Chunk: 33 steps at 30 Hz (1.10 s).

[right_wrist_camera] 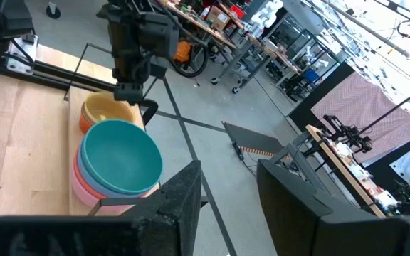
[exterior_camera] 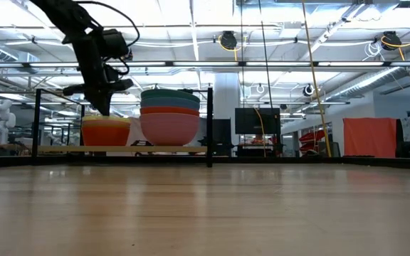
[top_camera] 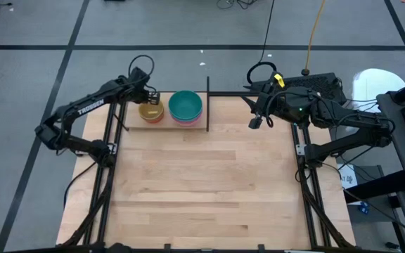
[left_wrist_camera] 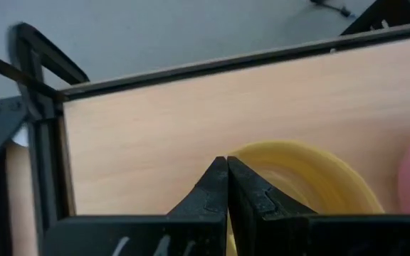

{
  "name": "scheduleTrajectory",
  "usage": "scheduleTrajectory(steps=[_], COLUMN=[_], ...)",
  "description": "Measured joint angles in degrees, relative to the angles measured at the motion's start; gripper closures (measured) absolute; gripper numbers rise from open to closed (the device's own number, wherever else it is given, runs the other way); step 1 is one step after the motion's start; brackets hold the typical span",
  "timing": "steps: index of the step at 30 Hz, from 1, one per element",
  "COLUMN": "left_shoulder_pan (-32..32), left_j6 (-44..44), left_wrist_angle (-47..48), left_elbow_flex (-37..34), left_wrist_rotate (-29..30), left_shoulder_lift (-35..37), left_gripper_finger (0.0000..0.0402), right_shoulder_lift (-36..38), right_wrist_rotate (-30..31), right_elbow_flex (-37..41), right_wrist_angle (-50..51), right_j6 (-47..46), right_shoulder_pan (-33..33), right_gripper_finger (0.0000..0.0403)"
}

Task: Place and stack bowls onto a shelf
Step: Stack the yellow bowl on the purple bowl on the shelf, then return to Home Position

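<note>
The shelf (top_camera: 132,124) stands at the table's far edge, holding two stacks of bowls. In the left stack a yellow bowl (top_camera: 150,112) nests in an orange one (exterior_camera: 105,135). In the right stack a teal bowl (top_camera: 185,104) tops blue, red and pink bowls, the pink one (exterior_camera: 169,129) resting on the board. My left gripper (top_camera: 152,97) is shut with nothing between its fingers. It points steeply down, close over the yellow bowl's (left_wrist_camera: 312,178) far rim. My right gripper (top_camera: 256,121) hangs open, high above the table's far right, away from the bowls.
Black rods frame the shelf, with an upright post (top_camera: 207,105) at its right end and another (left_wrist_camera: 41,142) at its left end. The wide wooden tabletop (top_camera: 202,190) stretches from the shelf to the near edge. Cables hang behind the table.
</note>
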<state>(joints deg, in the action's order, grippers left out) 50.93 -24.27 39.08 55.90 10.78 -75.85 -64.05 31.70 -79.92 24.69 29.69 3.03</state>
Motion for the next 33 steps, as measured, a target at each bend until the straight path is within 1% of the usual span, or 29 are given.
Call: scheduleTrajectory(steps=[5, 13, 18, 22, 24, 27, 31, 33], left_shoulder_pan=[-0.8, -6.8, -11.6, -13.8, -14.3, -14.4, -14.4, -14.4], left_j6=[-2.5, -3.9, -0.6, 2.4, 4.3, 6.5, 9.3, 9.7], left_wrist_angle=[-0.1, 2.5, 4.1, 4.6, 5.0, 7.1, 11.6, 14.0], left_elbow_flex=[1.1, 7.6, 11.9, 13.8, 14.1, 14.1, 14.1, 14.1], left_wrist_rotate=[-4.0, -11.2, -11.4, -11.4, -11.4, -11.2, -9.0, -7.2], left_shoulder_lift=[1.5, 10.8, 18.4, 25.2, 28.7, 33.8, 40.1, 42.9], left_gripper_finger=[0.0401, 0.04, 0.04, 0.0399, 0.0399, 0.0399, 0.0399, 0.0399], right_shoulder_lift=[0.0, 0.1, 2.1, 5.3, 7.6, 11.4, 16.3, 18.7], right_wrist_rotate=[0.0, 0.1, 0.0, 0.0, 0.0, 0.0, 0.0, 0.1], right_elbow_flex=[0.0, 0.0, 0.0, 0.0, 0.0, 0.0, 0.0, 0.0], right_wrist_angle=[0.0, 1.6, 2.5, 5.4, 6.1, 6.9, 8.4, 10.3], right_j6=[0.0, 1.2, 2.7, 2.7, 2.6, -0.3, -5.0, -5.6], right_shoulder_pan=[0.0, 0.0, 0.0, 0.0, 0.0, 0.0, 0.0, 0.0], right_gripper_finger=[0.0271, 0.0271, 0.0271, 0.0271, 0.0271, 0.0271, 0.0271, 0.0271])
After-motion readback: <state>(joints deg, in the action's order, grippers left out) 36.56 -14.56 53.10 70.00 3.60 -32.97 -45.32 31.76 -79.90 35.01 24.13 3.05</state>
